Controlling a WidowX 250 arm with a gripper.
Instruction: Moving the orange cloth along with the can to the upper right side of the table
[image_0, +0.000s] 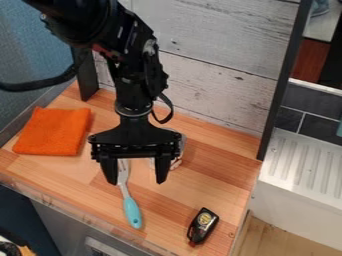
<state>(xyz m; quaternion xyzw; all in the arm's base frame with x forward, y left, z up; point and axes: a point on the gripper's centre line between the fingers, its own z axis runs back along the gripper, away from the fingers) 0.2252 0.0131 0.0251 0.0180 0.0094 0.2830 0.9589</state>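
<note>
The black gripper (137, 180) hangs over the middle of the wooden table, its two fingers wide apart with nothing held between them. An orange cloth (53, 131) lies folded flat at the table's left, to the left of the gripper and apart from it. Behind the gripper's right side, a pale, silvery object (178, 161) is mostly hidden; I cannot tell whether it is the can.
A fork with a turquoise handle (132, 212) lies below the gripper, its tines partly between the fingers. A black key fob (203, 225) sits near the front right. A whitish plank wall (214, 85) closes the back, with a dark post (284, 80) at the right corner.
</note>
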